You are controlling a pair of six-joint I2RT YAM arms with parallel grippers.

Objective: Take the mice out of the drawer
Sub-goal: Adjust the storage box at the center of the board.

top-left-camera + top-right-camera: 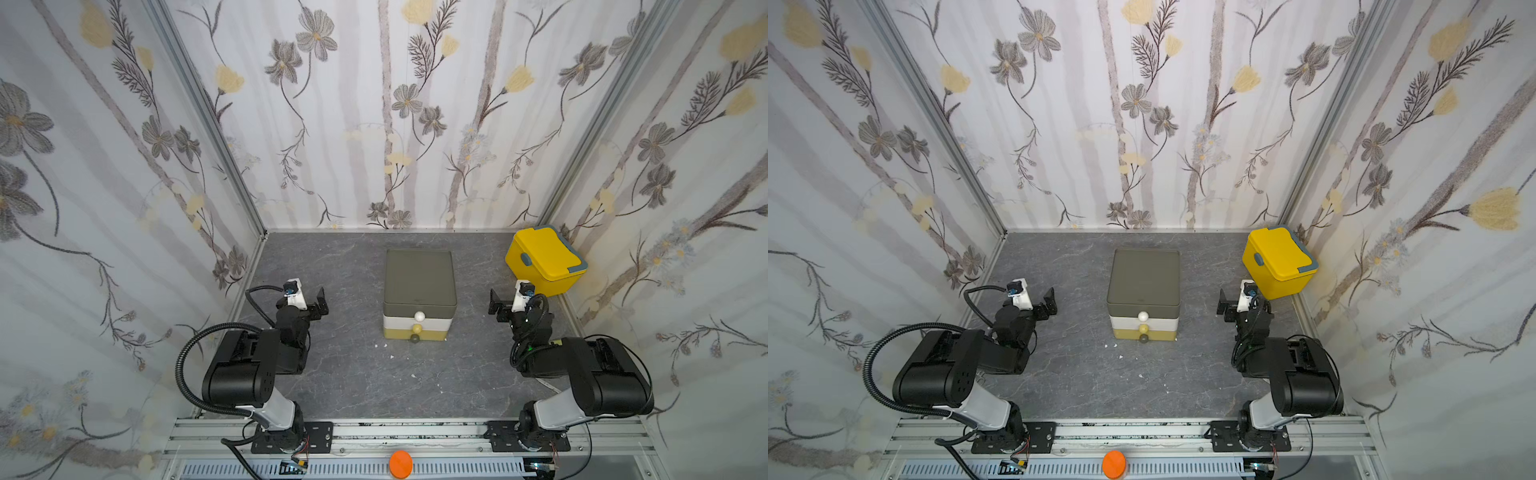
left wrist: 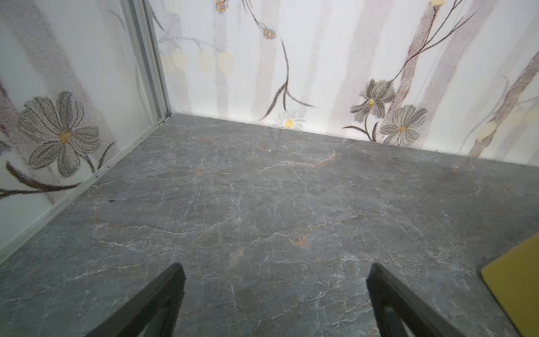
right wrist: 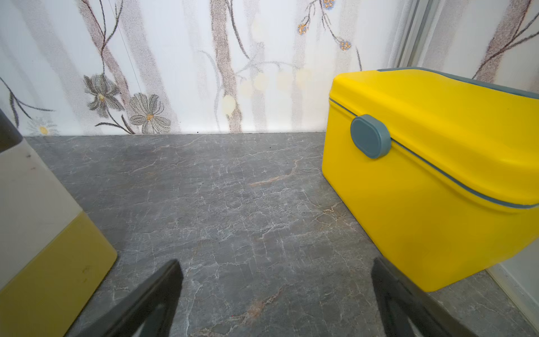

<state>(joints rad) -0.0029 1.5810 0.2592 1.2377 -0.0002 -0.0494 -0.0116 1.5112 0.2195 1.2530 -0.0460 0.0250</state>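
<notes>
bench (image 1: 353, 386) showing grey marble | drawer (image 1: 419, 282) sitting mid-bench | yellow box (image 1: 544, 259) sitting in far right corner | white flecks (image 1: 391, 356) lying before drawer

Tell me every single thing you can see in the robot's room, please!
drawer box: one, olive-grey top, white middle, mustard bottom, all shut, middle of the grey table
knobs: three, white, pale yellow, dark, on the drawer box's front
yellow box: one, bright yellow with grey-blue clasps, far right corner
orange disc: one, orange, on the front rail
mice: none showing
left gripper: one, black, open, left of the drawer box
right gripper: one, black, open, between drawer box and yellow box
</notes>
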